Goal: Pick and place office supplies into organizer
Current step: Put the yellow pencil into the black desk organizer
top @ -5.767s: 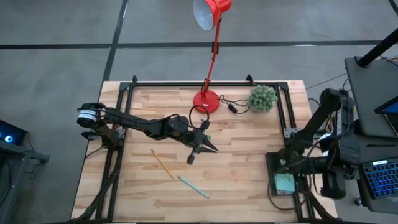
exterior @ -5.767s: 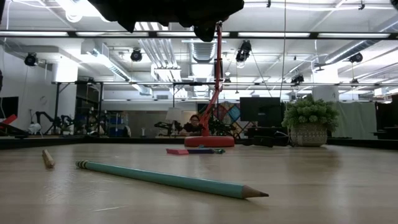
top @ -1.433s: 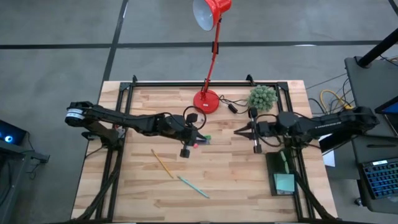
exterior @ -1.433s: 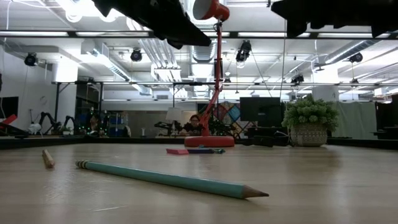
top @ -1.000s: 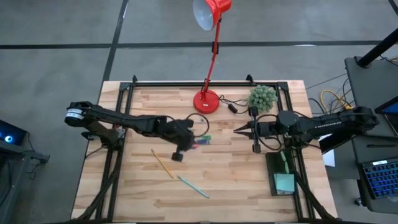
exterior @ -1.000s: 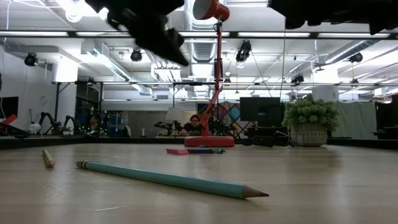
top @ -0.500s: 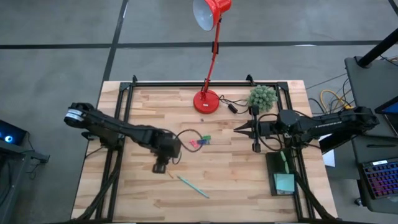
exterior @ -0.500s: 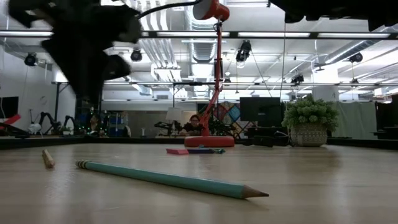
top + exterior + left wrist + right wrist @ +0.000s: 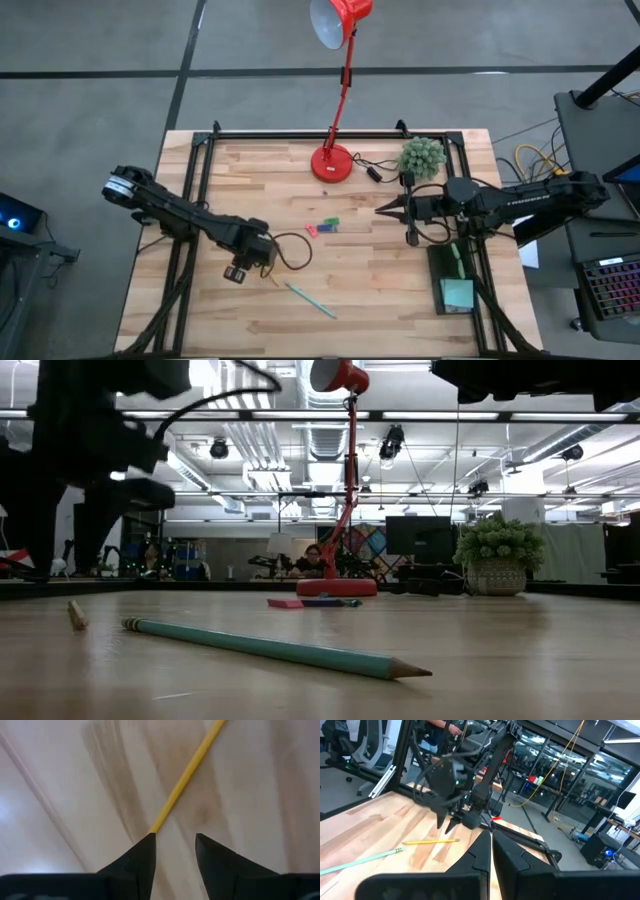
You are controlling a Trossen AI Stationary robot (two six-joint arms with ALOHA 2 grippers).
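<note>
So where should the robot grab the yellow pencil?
Probably mid-shaft, from straight above. The yellow pencil lies flat on the table and is thin, so fingers should straddle it crosswise. The left gripper is open just over one end; the right gripper waits shut.

My left hand [image 9: 174, 851] points down at the pale, streaky-grained wooden desk [image 9: 260, 785], close above it. My two dark, wedge-shaped fingers [image 9: 136, 862] stand parted, with a strip of bare wood showing between their tips. A thin yellow pencil [image 9: 187, 776] lies on the boards and runs slantwise away from me. Its near end meets the tip of one finger; whether the two actually touch, I cannot tell. Nothing sits between my fingers.
</note>
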